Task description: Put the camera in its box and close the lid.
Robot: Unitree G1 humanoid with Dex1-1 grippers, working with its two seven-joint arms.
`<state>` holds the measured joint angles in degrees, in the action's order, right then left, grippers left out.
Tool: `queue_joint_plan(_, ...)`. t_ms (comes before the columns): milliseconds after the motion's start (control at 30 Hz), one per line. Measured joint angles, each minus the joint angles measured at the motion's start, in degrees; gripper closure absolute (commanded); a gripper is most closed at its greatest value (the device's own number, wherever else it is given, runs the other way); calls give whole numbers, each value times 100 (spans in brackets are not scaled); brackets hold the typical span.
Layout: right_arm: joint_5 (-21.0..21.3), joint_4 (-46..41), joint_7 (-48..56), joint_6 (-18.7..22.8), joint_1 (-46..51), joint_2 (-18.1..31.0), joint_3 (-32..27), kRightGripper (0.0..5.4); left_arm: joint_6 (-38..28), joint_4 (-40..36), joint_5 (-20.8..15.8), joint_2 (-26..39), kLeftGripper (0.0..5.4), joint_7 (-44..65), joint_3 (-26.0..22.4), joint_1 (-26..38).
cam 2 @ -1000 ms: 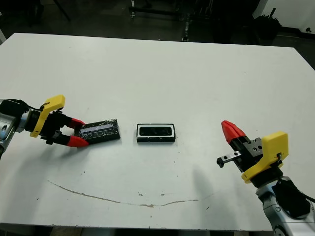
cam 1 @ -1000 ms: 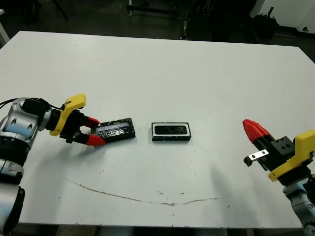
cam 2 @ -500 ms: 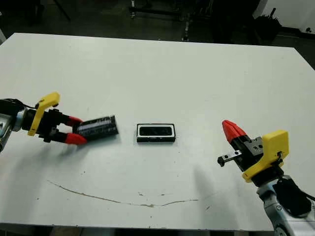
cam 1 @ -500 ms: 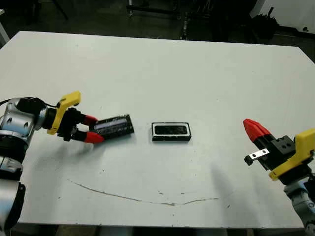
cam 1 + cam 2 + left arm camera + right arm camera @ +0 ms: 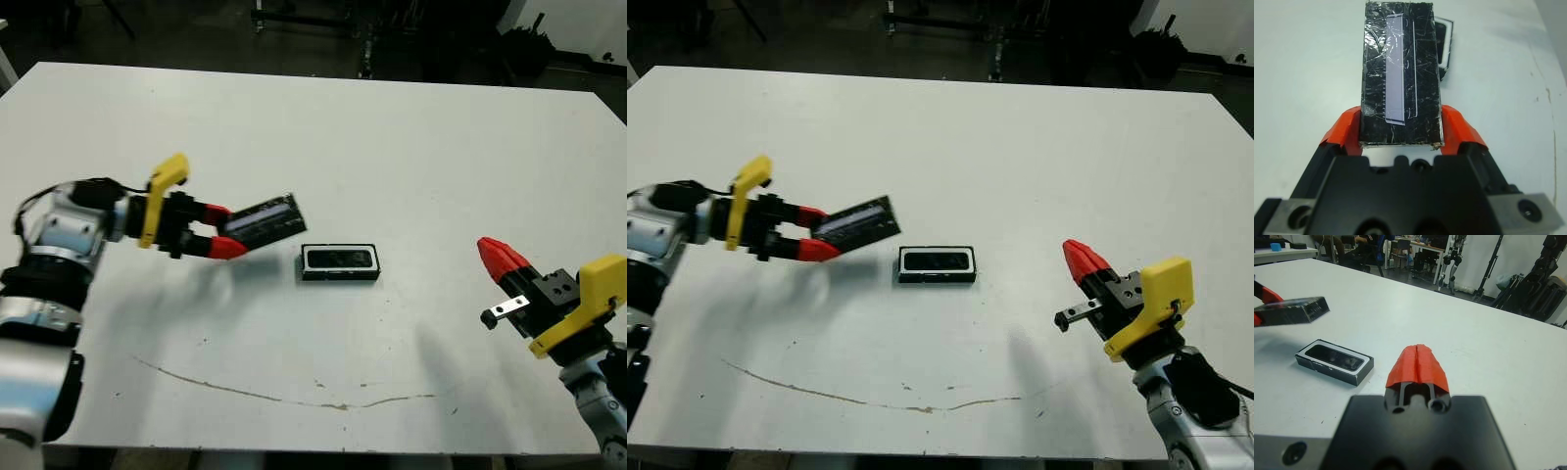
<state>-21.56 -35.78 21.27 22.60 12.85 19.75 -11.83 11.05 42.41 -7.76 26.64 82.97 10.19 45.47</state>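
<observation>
The box point(image 5: 339, 277), a shallow black tray with a white lining, lies mid-table with the dark glossy camera point(image 5: 339, 258) resting inside it. My left gripper point(image 5: 223, 228) is shut on the short end of the lid point(image 5: 260, 221), a crinkly shiny black panel held tilted above the table just left of the box. The left wrist view shows the lid point(image 5: 1400, 73) clamped between both red fingers, with the box point(image 5: 1444, 49) beyond its far end. My right gripper point(image 5: 487, 247) hovers to the right of the box, shut and holding nothing. Its wrist view shows the box point(image 5: 1334, 361) and the lid point(image 5: 1290, 312).
A thin dark scratch line point(image 5: 294, 397) runs across the white table point(image 5: 392, 137) near the front edge. Beyond the far edge stand chairs, tables and black equipment stands point(image 5: 1547, 279).
My left gripper has lifted the lid off the table and carried it right, close to the box. The right gripper has barely moved.
</observation>
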Motion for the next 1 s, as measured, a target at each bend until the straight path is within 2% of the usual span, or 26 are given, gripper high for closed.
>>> queue_joint_plan(200, 7, -58, -29, 0, 10, 0, 10, 540, -338, 525, 127, -329, 223, 106, 165, 218)
queue_joint_plan(533, 18, -70, -58, -8, 120, -1, 29, 540, -536, 641, 461, -443, 223, 54, 418, 221)
queue_joint_plan(1000, 2, -69, -58, -87, 179, -9, 34, 540, -867, 993, 638, -706, 223, 93, 527, 310)
